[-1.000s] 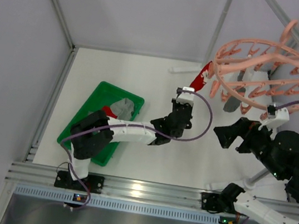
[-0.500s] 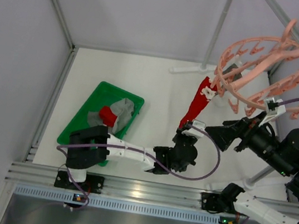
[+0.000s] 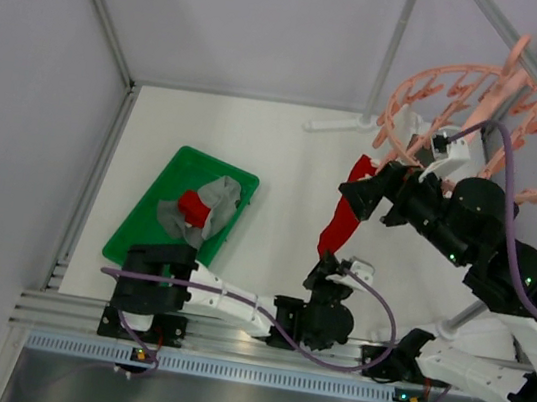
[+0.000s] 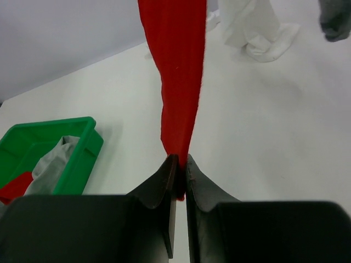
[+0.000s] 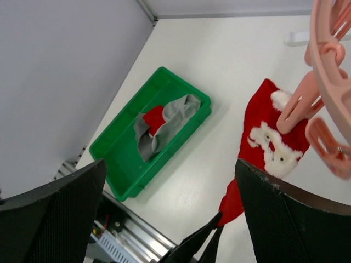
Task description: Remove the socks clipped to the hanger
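The salmon-pink hanger (image 3: 485, 107) hangs at the far right and also shows in the right wrist view (image 5: 329, 49). A bright red sock (image 3: 338, 222) with a white Santa pattern hangs stretched from one of the hanger's clips (image 5: 299, 107). My left gripper (image 3: 326, 262) is shut on the sock's lower tip (image 4: 178, 82), near the table's front edge (image 4: 179, 164). My right gripper (image 3: 373, 191) is open and empty, just beside the sock's top and the clip (image 5: 175, 219). A white sock (image 4: 252, 27) and a grey sock (image 4: 334, 19) hang further back.
A green tray (image 3: 137, 237) at the left holds a grey sock (image 3: 218, 199) and a red sock (image 3: 192, 207); it also shows in the right wrist view (image 5: 118, 159). A metal stand pole (image 3: 399, 39) rises behind the hanger. Frame rails run along the near edge.
My left gripper has pulled back toward the near edge with the red sock's tip, stretching it. My right arm has swung left and up to the clip. The hanger has tilted.
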You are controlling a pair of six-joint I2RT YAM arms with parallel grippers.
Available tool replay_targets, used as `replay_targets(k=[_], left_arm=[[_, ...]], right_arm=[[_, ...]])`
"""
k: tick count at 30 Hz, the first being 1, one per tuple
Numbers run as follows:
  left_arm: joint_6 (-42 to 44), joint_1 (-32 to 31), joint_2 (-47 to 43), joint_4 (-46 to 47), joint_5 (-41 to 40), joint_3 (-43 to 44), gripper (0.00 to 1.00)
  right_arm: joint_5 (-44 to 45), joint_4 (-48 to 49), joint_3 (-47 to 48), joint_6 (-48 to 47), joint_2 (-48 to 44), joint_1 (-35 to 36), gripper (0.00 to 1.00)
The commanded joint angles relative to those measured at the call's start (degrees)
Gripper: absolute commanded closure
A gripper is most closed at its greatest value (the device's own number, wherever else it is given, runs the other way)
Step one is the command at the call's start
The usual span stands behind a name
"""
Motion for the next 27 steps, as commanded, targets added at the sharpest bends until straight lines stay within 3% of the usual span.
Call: replay_targets(k=[1,11,14,18,20,27], left_arm=[[0.36,-1.01,-6.4,1.53,0.83,-3.02,0.85],[-2.02,-4.35,-19.32,-0.13,7.87,-9.36,0.82],[-9.2,-4.97,-22.93,-8.62,12.62,-9.19,0.86],[-14.49,-4.79,-24.52,-13.05,17.02,-8.14,0.92],[-15.55,-4.79,-25.14,-13.85,18.77,-8.14,1.0],[-20.73,-4.97,-29.35,-15.96,23.87,-9.45,1.0]], right_arm=[[7.27,5.84,0.01,-1.06,1.55,0.36,0.06],[17.03,7.87,-5.0,-1.24,-0.29,0.35,0.13],[17.92,8.13,-7.19,-1.24,-2.4,0.35,0.14],[19.32,7.78,-9.04,-0.8,-4.07,0.35,0.14],[20.91,7.87,-10.36,-0.54,-4.6,0.44,0.14],[21.7,11.55,-13.17,-1.67,-6.09,0.36,0.14]])
